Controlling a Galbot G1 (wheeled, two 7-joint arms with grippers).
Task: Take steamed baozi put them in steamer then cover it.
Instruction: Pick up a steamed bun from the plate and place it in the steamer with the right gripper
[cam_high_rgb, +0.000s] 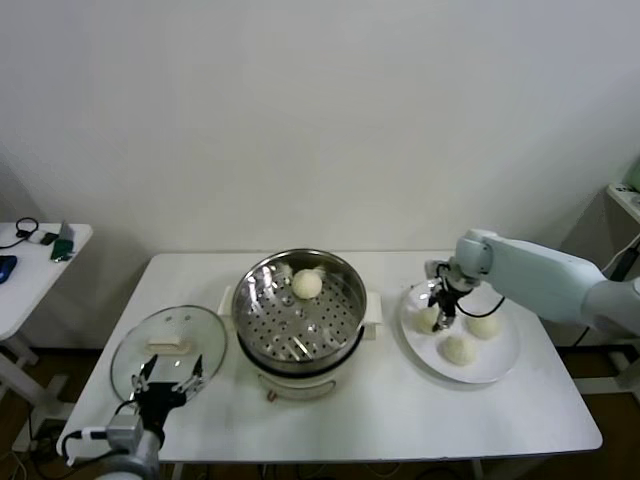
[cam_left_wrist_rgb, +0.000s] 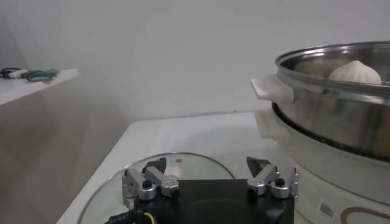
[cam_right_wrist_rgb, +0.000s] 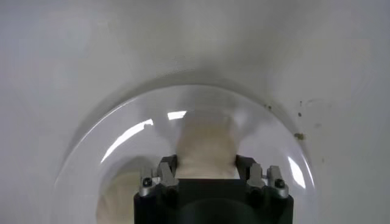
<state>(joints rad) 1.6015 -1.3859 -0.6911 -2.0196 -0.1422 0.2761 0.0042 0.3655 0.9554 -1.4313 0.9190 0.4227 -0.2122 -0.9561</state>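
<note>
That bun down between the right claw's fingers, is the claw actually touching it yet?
Yes. In the right wrist view the right gripper straddles a bun on the plate, with its fingers touching the bun.

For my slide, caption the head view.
Right pincer around a plate baozi; one bun in the steamer.

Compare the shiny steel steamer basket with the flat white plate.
The shiny steel steamer basket is deep, perforated and sits on a white pot base; the flat white plate is shallow, solid and lies on the table. The steamer holds one cream-white bun; the plate holds three, with the right gripper down among them. Both are round.
</note>
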